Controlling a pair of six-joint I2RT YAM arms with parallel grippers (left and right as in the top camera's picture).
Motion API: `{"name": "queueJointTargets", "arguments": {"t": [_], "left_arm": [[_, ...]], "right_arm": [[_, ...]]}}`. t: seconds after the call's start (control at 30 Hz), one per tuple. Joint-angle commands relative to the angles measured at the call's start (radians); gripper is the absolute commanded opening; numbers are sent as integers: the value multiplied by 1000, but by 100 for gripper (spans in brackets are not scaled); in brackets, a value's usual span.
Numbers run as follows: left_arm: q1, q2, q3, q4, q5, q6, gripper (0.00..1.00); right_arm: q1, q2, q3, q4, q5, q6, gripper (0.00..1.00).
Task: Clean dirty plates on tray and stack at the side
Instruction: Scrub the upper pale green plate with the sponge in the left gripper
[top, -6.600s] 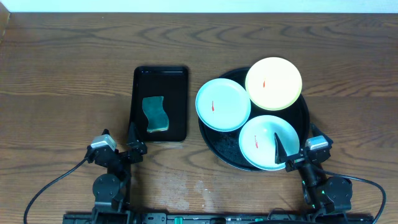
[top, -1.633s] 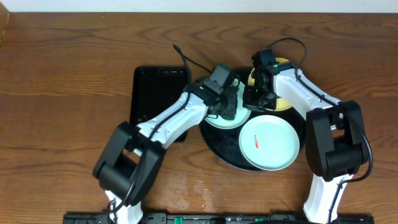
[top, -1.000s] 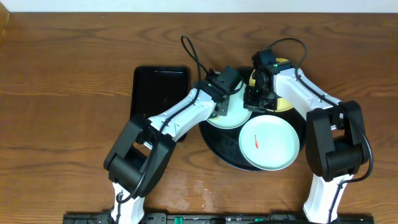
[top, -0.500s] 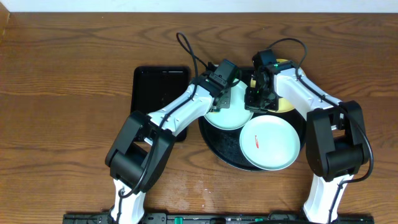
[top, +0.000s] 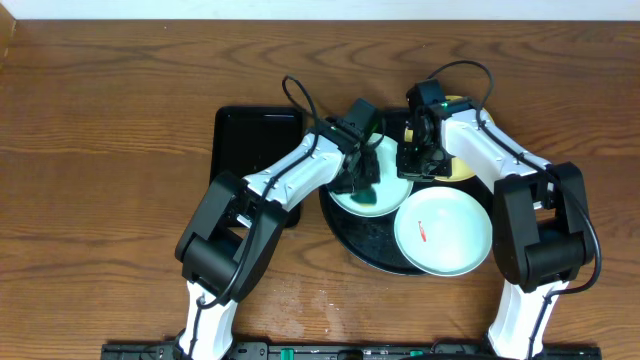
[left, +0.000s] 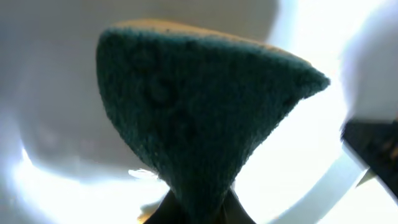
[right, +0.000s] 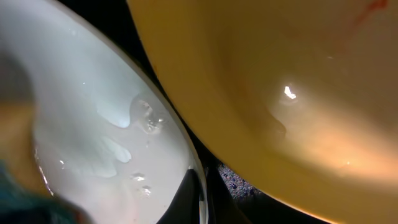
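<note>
The green sponge (top: 366, 197) is pressed on a pale blue plate (top: 392, 190) at the back left of the round black tray (top: 365, 245), with my left gripper (top: 361, 183) shut on it. In the left wrist view the sponge (left: 199, 106) fills the frame above that gripper (left: 199, 211). My right gripper (top: 412, 172) is shut on this plate's right rim; the right wrist view shows the gripper (right: 199, 199) pinching the wet plate (right: 93, 124) beside the yellow plate (right: 280, 93). The yellow plate (top: 458, 165) is mostly hidden under the right arm. A second blue plate (top: 443, 232) with a red smear lies at the tray's front right.
A rectangular black tray (top: 250, 140) lies left of the round tray, partly under the left arm. Both arms cross over the round tray's back half. Bare wooden table (top: 100, 150) surrounds everything.
The left gripper has carried the sponge from the rectangular black tray onto the plate. The front blue plate has slid slightly right. The right gripper has kept its hold on the rim.
</note>
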Motion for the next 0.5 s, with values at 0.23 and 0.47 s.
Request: {"name": "queueJointTargets", "arguments": {"t": [0.23, 0.47], "left_arm": [[95, 26, -5, -124, -85, -36, 9], [157, 27, -5, -52, -94, 11, 9]], "right_arm": [[5, 18, -23, -7, 56, -16, 1], [5, 18, -23, -8, 56, -16, 1]]}}
